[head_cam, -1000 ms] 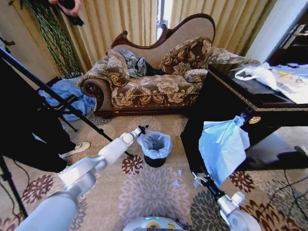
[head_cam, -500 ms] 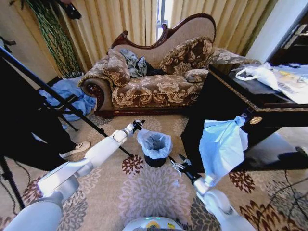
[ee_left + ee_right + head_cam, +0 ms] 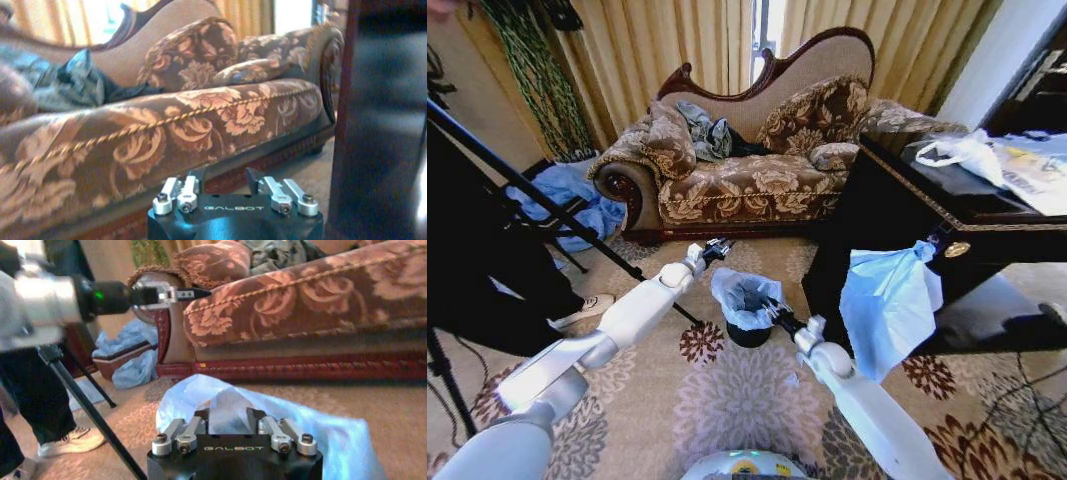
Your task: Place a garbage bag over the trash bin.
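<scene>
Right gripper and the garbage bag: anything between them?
Nothing: the right wrist view shows the open right gripper right at the garbage bag rim, with no gap.

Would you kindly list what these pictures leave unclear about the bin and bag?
- Trash bin: head view, rim and upper wall covered by the garbage bag.
- Bin interior: hidden by bag folds, both views.
- Right hand: contact with the bag unclear, too small.
</scene>
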Tool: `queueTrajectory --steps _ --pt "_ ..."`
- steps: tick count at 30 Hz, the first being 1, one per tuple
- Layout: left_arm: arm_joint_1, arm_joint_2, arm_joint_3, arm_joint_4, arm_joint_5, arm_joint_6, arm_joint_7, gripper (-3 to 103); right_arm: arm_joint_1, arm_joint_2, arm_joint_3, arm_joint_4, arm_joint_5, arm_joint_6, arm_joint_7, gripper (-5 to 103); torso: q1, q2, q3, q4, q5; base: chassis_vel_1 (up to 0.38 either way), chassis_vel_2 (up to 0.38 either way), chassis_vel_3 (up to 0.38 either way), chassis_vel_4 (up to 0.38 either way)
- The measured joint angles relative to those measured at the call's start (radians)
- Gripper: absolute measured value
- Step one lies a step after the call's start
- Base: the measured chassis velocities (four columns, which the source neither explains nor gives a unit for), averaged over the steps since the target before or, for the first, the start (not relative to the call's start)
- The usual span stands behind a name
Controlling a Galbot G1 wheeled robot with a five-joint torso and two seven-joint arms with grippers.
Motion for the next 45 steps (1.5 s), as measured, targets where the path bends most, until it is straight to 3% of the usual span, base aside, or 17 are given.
queueTrajectory --steps 4,5,7,8,9,12,14,17,23,24,26,27,37,45 --pt "0.037 0.021 -0.032 -0.052 -0.047 0.033 -0.002 58 0.053 0.015 -0.031 -0.044 -0.004 0.000 0.000 42 0.000 0.000 0.000 0.0001 -0.0004 0.000 0.000 0.000 0.000" --pt "0.064 0.030 -0.060 -0.081 -0.065 0.048 -0.009 64 0.089 0.031 -0.054 -0.086 -0.007 0.004 -0.001 54 0.000 0.000 0.000 -0.0002 -0.0006 0.000 0.000 0.000 0.000" --pt "0.088 0.041 -0.087 -0.105 -0.074 0.055 -0.012 69 0.118 0.049 -0.072 -0.126 -0.014 0.013 -0.006 54 0.000 0.000 0.000 -0.0004 -0.0002 0.000 0.000 0.000 0.000" --pt "0.106 0.053 -0.104 -0.127 -0.086 0.062 -0.013 74 0.139 0.065 -0.084 -0.162 -0.021 0.016 -0.011 65 0.000 0.000 0.000 -0.0005 0.0000 0.000 0.000 0.000 0.000" --pt "0.106 0.053 -0.104 -0.127 -0.086 0.062 -0.013 74 0.139 0.065 -0.084 -0.162 -0.021 0.016 -0.011 65 0.000 0.000 0.000 -0.0005 0.0000 0.000 0.000 0.000 0.000" --pt "0.145 0.089 -0.143 -0.193 -0.149 0.086 -0.024 90 0.176 0.094 -0.109 -0.239 -0.034 0.024 -0.027 80 0.000 0.000 0.000 -0.0001 -0.0001 0.000 0.000 0.000 0.000" --pt "0.152 0.094 -0.152 -0.204 -0.165 0.092 -0.028 95 0.183 0.101 -0.112 -0.260 -0.037 0.025 -0.031 80 0.000 0.000 0.000 -0.0001 -0.0001 0.000 0.000 0.000 0.000" --pt "0.168 0.106 -0.187 -0.237 -0.222 0.105 -0.039 100 0.217 0.136 -0.122 -0.338 -0.037 0.025 -0.040 94 0.000 0.000 0.000 -0.0006 -0.0002 0.000 0.000 0.000 0.000" --pt "0.182 0.115 -0.230 -0.276 -0.312 0.124 -0.060 100 0.261 0.169 -0.144 -0.428 -0.044 0.026 -0.043 79 0.000 0.000 0.000 -0.0004 -0.0001 0.000 0.000 0.000 0.000" --pt "0.185 0.119 -0.245 -0.291 -0.345 0.131 -0.067 100 0.281 0.183 -0.149 -0.466 -0.051 0.029 -0.043 68 0.000 0.000 0.000 -0.0004 0.0000 0.000 0.000 0.000 0.000" --pt "0.188 0.123 -0.255 -0.301 -0.364 0.134 -0.071 100 0.295 0.199 -0.152 -0.497 -0.060 0.033 -0.042 62 0.000 0.000 0.000 -0.0005 -0.0001 0.000 0.000 0.000 0.000" --pt "0.190 0.125 -0.262 -0.308 -0.374 0.135 -0.073 100 0.306 0.210 -0.153 -0.519 -0.067 0.040 -0.040 54 0.000 0.000 0.000 -0.0005 0.0001 0.000 0.000 0.000 0.000" --pt "0.230 0.146 -0.297 -0.340 -0.399 0.135 -0.073 100 0.375 0.241 -0.151 -0.572 -0.074 0.066 -0.026 67 0.000 0.000 0.000 -0.0004 -0.0001 0.000 0.000 0.000 0.000" --pt "0.237 0.145 -0.300 -0.351 -0.407 0.132 -0.072 100 0.420 0.270 -0.143 -0.639 -0.080 0.095 -0.030 60 0.000 0.000 0.000 -0.0003 0.0001 0.000 0.000 0.000 0.000"
